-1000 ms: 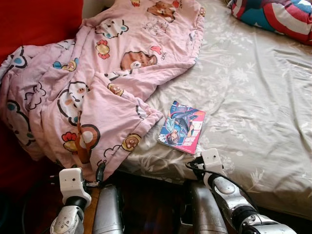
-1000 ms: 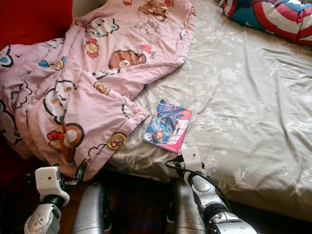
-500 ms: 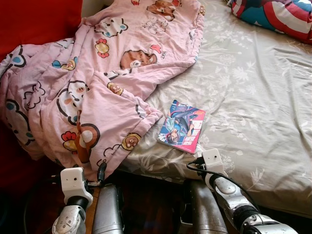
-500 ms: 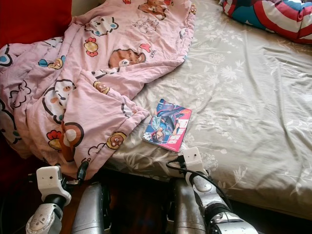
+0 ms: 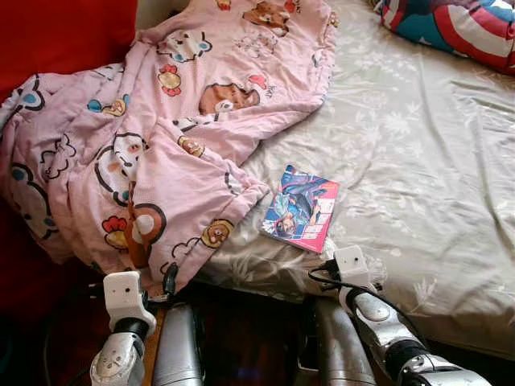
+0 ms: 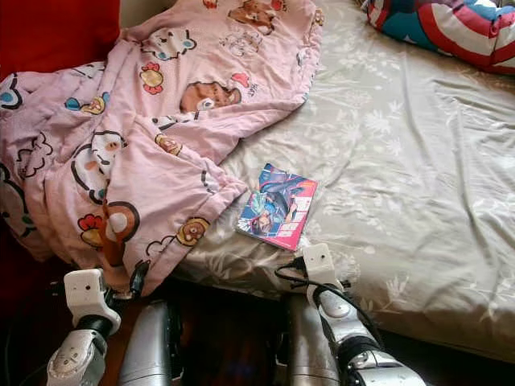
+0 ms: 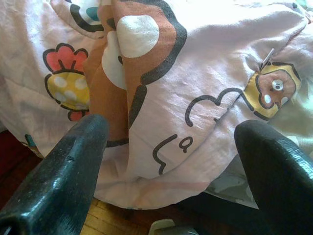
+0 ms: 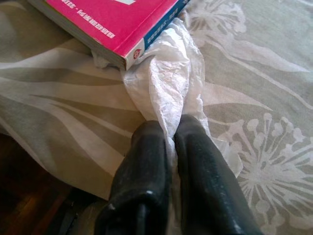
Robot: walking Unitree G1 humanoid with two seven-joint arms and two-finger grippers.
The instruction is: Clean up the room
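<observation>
On the bed (image 5: 418, 161), right jaws pinch a tissue (image 8: 168, 83).

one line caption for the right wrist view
Right tool pinching a crumpled white tissue beside a pink book on the bed sheet.

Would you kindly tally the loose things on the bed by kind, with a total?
Blanket: 1
Book: 1
Pillow: 1
Tissue, pinched in the right gripper: 1
Total: 4
</observation>
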